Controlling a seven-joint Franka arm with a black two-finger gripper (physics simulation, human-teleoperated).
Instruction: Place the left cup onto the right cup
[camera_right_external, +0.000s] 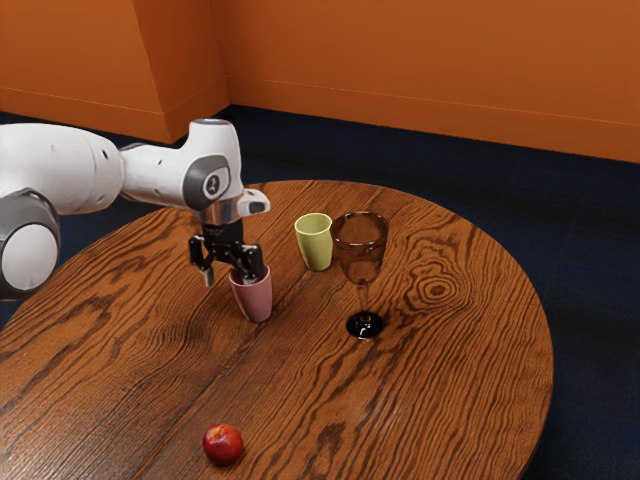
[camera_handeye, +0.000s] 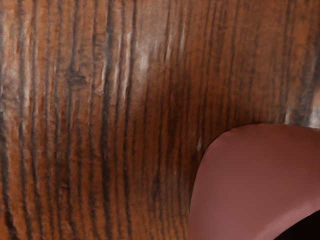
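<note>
The gripper (camera_right_external: 228, 272) is seen low over the round wooden surface (camera_right_external: 440, 400), its fingers spread. One finger is set at the rim of the pink cup (camera_right_external: 253, 295), apparently just inside the mouth. The other hangs outside the cup wall on the exterior view's left, with a gap between them, so nothing is pinched yet. The pink cup, taken to be the left cup of the task, is seen resting on the surface, close to the yellow-green cup (camera_right_external: 314, 241) that is to receive it. In the wrist view the pink cup (camera_handeye: 255, 185) is seen close under the hand against the wood grain of the surface (camera_handeye: 100, 125). The step in hand is judged to be the grasp, and it is best done by closing slowly on the rim wall. That way the outer finger is brought to the cup without the cup being pushed or tipped. A firm hold should be confirmed before any lift is made. A straight rise is advised, high enough for the yellow-green cup's rim to be cleared. The carry should then be kept short and level. A wine glass (camera_right_external: 360, 252) stands just beside the yellow-green cup on the exterior view's right, and its tall stem is judged easy to knock, so overshoot on that side is to be avoided. A red apple (camera_right_external: 223, 443) lies well apart near the front edge and is not judged to be in the way.
</note>
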